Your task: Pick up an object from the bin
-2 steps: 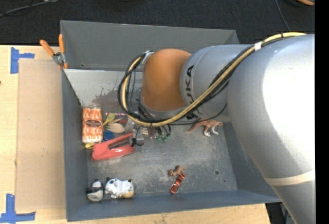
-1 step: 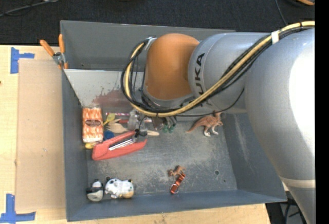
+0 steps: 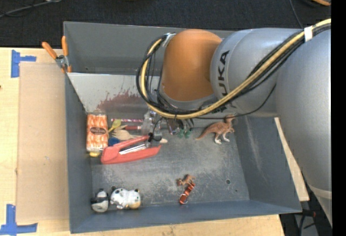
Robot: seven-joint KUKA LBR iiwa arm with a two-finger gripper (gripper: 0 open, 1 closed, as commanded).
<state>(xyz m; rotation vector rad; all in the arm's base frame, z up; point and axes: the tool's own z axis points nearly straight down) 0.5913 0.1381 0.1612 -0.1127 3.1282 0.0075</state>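
The pincer (image 3: 154, 133) hangs over one end of a flat red tool (image 3: 125, 155), a brown toy dinosaur (image 3: 219, 130) nearby; whether it is spread or pressed together cannot be told

Matt grey metal bin (image 3: 75, 186) with a gritty floor; glossy red plastic tool (image 3: 130, 152).

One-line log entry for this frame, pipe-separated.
gripper over red flat tool, bin centre-left | held: cannot tell | nearby: orange striped packet, brown toy dinosaur | pick: pending
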